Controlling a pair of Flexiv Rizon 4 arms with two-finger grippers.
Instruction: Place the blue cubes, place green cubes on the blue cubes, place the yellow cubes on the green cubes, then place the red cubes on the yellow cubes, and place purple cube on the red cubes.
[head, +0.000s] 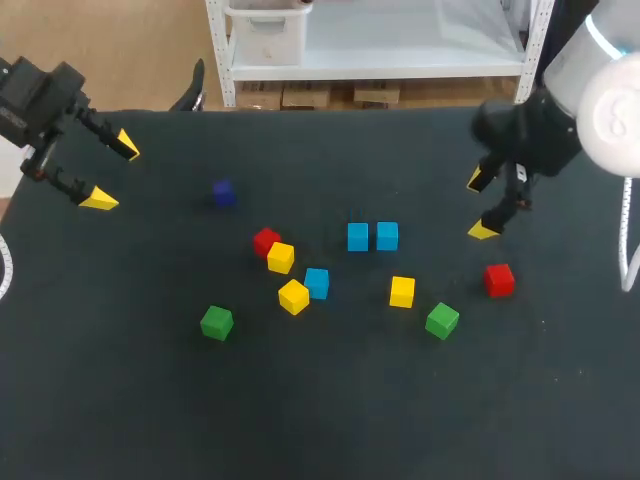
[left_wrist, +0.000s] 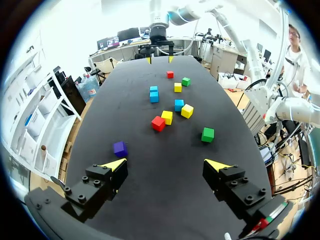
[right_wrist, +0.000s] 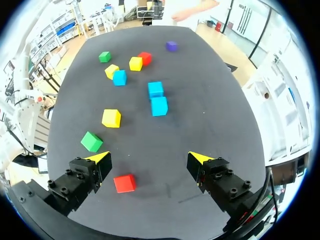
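Note:
Two blue cubes (head: 358, 237) (head: 387, 236) stand side by side mid-table, a third blue cube (head: 317, 283) against a yellow cube (head: 293, 296). A red cube (head: 266, 241) touches another yellow cube (head: 281, 257). A third yellow cube (head: 402, 291), green cubes (head: 442, 320) (head: 216, 322), a red cube (head: 499, 280) and the purple cube (head: 223, 194) lie apart. My left gripper (head: 112, 172) hangs open at the far left, the purple cube (left_wrist: 120, 148) just ahead of it. My right gripper (head: 481, 206) is open and empty above the right side, the red cube (right_wrist: 124, 183) under it.
The black table (head: 120, 400) has bare room along its front and at both near corners. A white shelf unit stands beyond the back edge.

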